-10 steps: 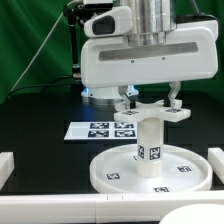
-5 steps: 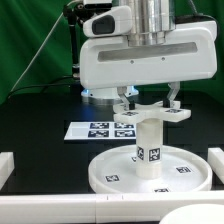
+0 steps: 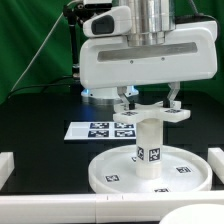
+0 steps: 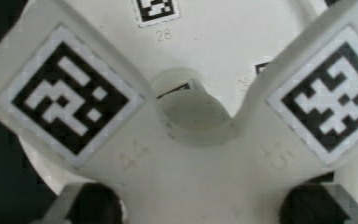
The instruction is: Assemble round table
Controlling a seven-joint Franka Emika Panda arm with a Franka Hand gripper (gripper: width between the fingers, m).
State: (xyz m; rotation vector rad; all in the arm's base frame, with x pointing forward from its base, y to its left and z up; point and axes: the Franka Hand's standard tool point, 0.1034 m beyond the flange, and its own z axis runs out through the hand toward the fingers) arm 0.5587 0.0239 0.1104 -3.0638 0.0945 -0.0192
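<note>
The large round rimmed disc (image 3: pixel 118 176) lies on the black table at the front. The short cylindrical leg (image 3: pixel 148 148) stands upright on its middle, with tags on its side. My gripper (image 3: pixel 150 100) is shut on the cross-shaped piece (image 3: pixel 152 112) and holds it level on top of the leg. In the wrist view the cross-shaped piece (image 4: pixel 194 130) fills the picture, with two tagged arms spreading away and the leg showing between them. My gripper (image 4: pixel 202 205) has a dark fingertip (image 4: pixel 87 205) on either side of the piece. The leg is in view below it.
The marker board (image 3: pixel 100 130) lies flat on the table behind the disc, on the exterior view's left. White rails stand at the exterior view's left (image 3: pixel 5 165), right (image 3: pixel 217 160) and front (image 3: pixel 60 212). The arm's white body (image 3: pixel 145 50) hangs over the work.
</note>
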